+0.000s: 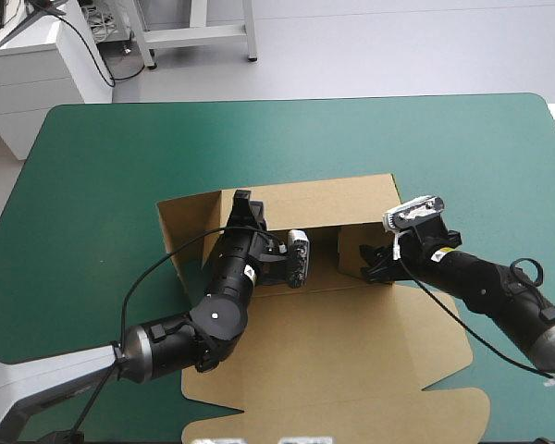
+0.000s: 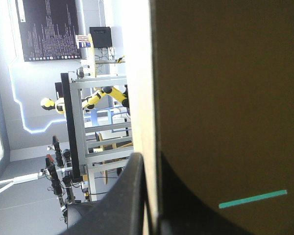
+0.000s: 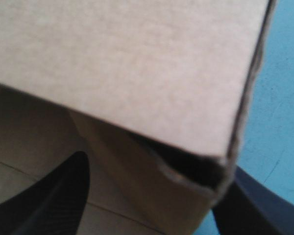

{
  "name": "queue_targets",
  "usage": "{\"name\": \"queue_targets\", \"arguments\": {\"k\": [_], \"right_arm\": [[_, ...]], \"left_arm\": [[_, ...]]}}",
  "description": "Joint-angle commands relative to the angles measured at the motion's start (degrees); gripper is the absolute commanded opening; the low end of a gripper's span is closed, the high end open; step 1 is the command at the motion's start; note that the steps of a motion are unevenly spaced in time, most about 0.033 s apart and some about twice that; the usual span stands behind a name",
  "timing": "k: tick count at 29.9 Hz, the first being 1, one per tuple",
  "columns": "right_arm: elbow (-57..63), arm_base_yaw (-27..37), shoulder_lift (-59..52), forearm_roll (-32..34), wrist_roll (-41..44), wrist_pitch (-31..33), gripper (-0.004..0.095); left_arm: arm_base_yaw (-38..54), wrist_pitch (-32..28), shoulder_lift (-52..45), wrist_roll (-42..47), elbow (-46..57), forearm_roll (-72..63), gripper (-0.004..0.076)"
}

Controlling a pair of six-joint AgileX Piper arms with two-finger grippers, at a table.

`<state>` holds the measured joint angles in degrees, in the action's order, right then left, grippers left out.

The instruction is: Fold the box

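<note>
Teal-green cover (image 1: 92,157) spreads over the whole table, and the box (image 1: 351,351) lies at its middle, partway folded as I judge it. The left pincer (image 1: 243,205) is all but shut on the near edge of the panel folded over above the box's far wall (image 1: 324,199). In its own wrist view the black fingers (image 2: 122,205) sit tight on either side of the board's pale edge, and the panel's brown face runs on ahead of them. It grips near the left end of that panel, which leans over toward the robot, above the floor panel. The right pincer (image 1: 372,264) is wide open and holds nothing. Its fingers (image 3: 49,196) stand well apart with a corner of board (image 3: 206,171) between them, and I cannot tell whether either one touches it. That corner belongs to a short flap (image 1: 351,245) turned inward from the right end of the far wall. So one long wall is up and one end flap is bent in. The left end of the wall leans outward rather than square. Nearer the robot the floor panel and the big near panel with its tabs (image 1: 333,407) lie flat on the cover. The side walls are not yet raised and nothing looks tucked, so most of the folding is left to do.
</note>
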<state>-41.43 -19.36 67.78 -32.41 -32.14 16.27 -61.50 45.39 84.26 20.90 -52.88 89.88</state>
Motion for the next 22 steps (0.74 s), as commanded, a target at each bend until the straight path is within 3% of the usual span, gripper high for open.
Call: {"name": "queue_targets", "arguments": {"k": [1, 5, 18, 20, 22], "right_arm": [[0.7, -1.0, -1.2, -0.8, 0.8, -5.7, 0.0383], [1.0, -1.0, -1.2, -0.8, -0.8, -8.7, 0.0006], [1.0, -1.0, -1.2, -1.6, -1.6, -12.2, -0.0013], [1.0, -1.0, -1.2, -1.6, -1.6, -12.3, -0.0013], [1.0, -1.0, -1.2, -1.6, -1.9, -12.9, -0.0013]], "left_arm": [[-0.8, -4.6, -1.1, 0.6, -0.9, 0.2, -0.0008], [-0.8, -4.6, -1.1, 0.6, -0.9, 0.5, -0.0008], [-0.8, -5.4, -1.1, 0.6, -0.9, 5.4, 0.0004], [-0.8, -6.2, -1.1, 0.6, -0.9, 5.4, 0.0056], [-0.8, -6.9, -1.1, 0.6, -0.9, 5.4, 0.0164]]}}
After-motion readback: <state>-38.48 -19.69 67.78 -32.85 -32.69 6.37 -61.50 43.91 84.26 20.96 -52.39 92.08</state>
